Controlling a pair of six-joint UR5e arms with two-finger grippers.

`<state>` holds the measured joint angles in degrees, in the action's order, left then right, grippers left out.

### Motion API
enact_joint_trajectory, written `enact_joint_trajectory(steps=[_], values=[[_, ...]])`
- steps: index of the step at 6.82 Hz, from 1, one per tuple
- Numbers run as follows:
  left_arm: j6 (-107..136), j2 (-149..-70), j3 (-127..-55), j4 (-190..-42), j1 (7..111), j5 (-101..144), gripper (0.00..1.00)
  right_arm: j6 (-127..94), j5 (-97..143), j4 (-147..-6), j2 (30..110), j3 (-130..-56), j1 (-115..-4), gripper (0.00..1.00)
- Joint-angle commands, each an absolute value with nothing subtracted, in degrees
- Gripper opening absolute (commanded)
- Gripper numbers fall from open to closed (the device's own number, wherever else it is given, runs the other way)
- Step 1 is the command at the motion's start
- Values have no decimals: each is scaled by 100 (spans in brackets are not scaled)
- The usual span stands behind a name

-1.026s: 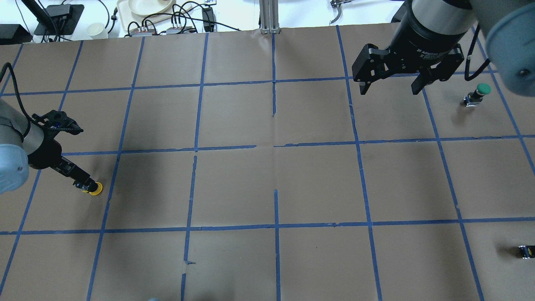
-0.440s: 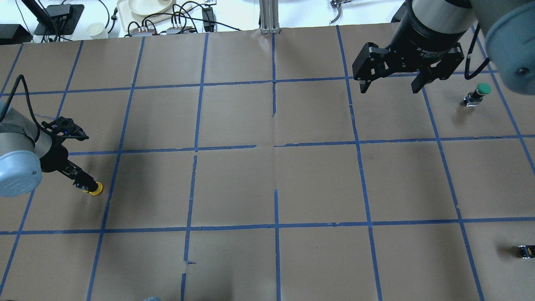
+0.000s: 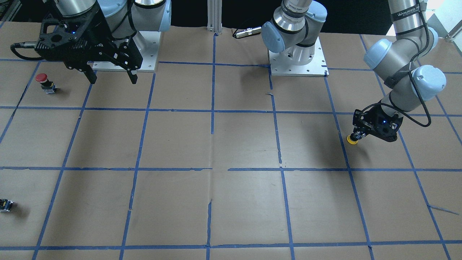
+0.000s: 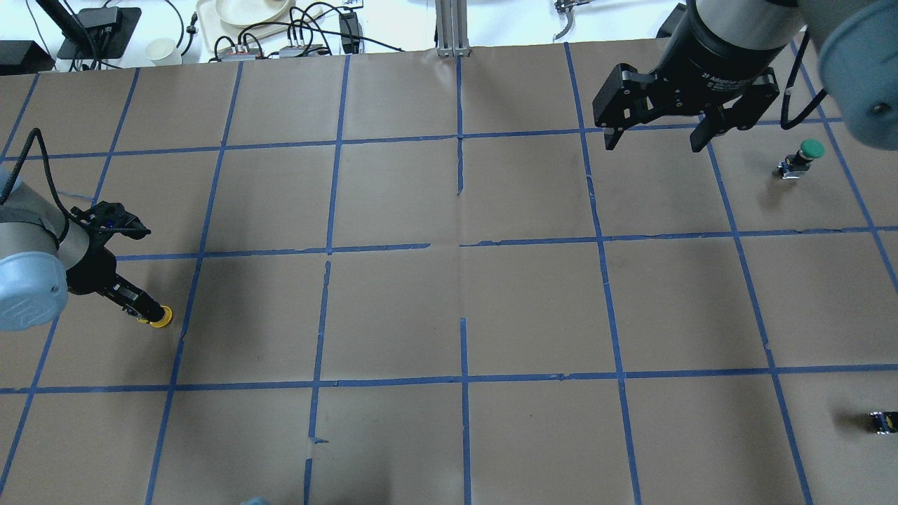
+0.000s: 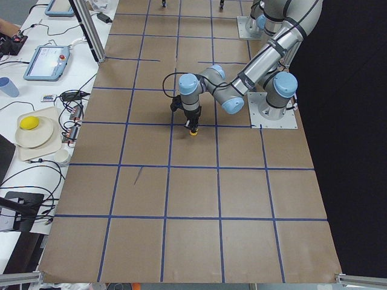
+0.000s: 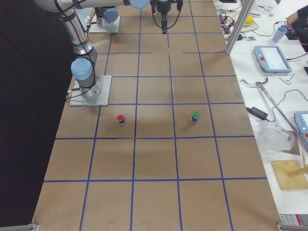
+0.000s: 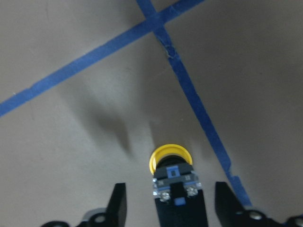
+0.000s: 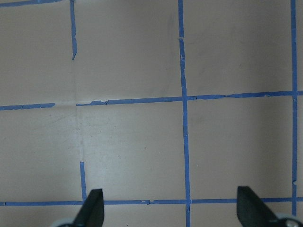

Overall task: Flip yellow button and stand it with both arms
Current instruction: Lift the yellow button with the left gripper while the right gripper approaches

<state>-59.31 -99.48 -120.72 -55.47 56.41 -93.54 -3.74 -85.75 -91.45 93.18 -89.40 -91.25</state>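
Note:
The yellow button [image 4: 161, 317] lies between my left gripper's fingers, at the table's left side on the paper. My left gripper is closing on its black-and-grey body. The left wrist view shows the yellow cap [image 7: 169, 155] above the switch body [image 7: 173, 182], beside a blue tape line. The front view shows the button [image 3: 352, 139] under the left gripper [image 3: 358, 135]. My right gripper [image 4: 656, 137] is open and empty, high over the far right of the table. Its fingertips [image 8: 92, 208] stand wide apart in the right wrist view.
A green-capped button [image 4: 807, 153] stands at the far right. A red-capped button [image 3: 42, 80] stands near the right arm's base. A small black-and-yellow piece [image 4: 882, 421] lies at the right edge. Blue tape [image 4: 463, 245] marks a grid on the brown paper.
My left arm has shifted a little, while the yellow button lies between the now closing fingers at about the same spot. My right gripper has drifted slightly towards the far edge, still open.

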Motion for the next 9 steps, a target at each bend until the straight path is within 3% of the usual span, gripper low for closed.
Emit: enact_joint_trajectory(steps=[1,4,6,9], values=[[-5837,-9801,-11998,-5590,5669,-9308,1,-378,-8534,-9132,9325,-8947,-9141,100],[-5382,-8984,-11988,-6718,5766,-7478,1,-439,-8421,-8922,9299,-8903,-9088,100],[-4726,-8825,-11884,-7702,6185,-6579,1,-431,-7352,-8353,9325,-8912,-8311,100],[-4184,-8780,-11146,-10837,6450,-3843,1,51,-5945,-6912,9360,-8903,-7131,100]])
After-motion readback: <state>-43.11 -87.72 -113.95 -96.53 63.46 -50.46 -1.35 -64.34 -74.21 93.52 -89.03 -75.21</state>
